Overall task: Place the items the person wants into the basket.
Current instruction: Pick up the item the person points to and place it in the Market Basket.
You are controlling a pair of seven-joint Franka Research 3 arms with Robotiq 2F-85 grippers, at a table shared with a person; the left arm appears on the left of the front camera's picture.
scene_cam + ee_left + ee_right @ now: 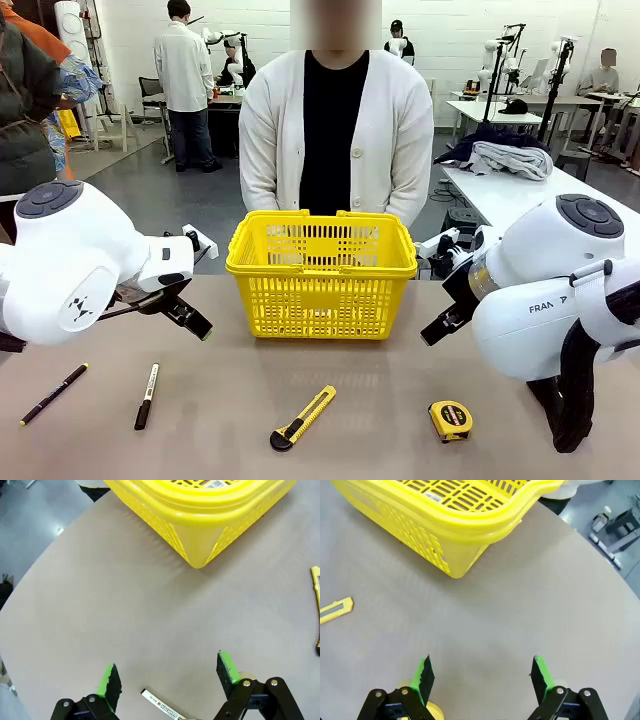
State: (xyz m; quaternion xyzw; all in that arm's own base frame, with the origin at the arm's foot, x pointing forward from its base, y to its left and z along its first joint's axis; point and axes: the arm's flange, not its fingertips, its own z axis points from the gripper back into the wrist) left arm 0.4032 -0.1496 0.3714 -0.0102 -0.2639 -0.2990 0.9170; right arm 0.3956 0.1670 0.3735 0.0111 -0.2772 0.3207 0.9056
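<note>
Front view
- Basket (321,290): bright yellow moulded plastic with lattice walls and a smooth rolled rim. It stands at the far middle of the table (380,400), just in front of the person (335,130).
- Person: white buttoned knit cardigan over a black top, standing behind the basket.
- Table: matte grey-brown top.
- Pen (53,394): thin black stick lying slanted at the near left.
- Marker (147,396): black barrel with a white label, right of the pen and apart from it.
- Utility knife (302,418): flat yellow-and-black body at the near middle.
- Tape measure (450,420): chunky yellow-and-black case, right of the knife.
- Left gripper (200,325): black with a green tip, over the table left of the basket.
- Right gripper (435,328): black, right of the basket.

Left wrist view
- Left fingers (110,684): black with green rubbery pads, spread wide and holding nothing.
- Marker: its white labelled end lies on the table between them.
- Basket: rounded yellow corner at the top.
- Knife: a yellow sliver at the right edge.

Right wrist view
- Right fingers (540,675): green pads set wide apart, holding nothing, over bare tabletop.
- Basket: latticed corner at the upper left.
- Knife: its end is at the left edge.
</note>
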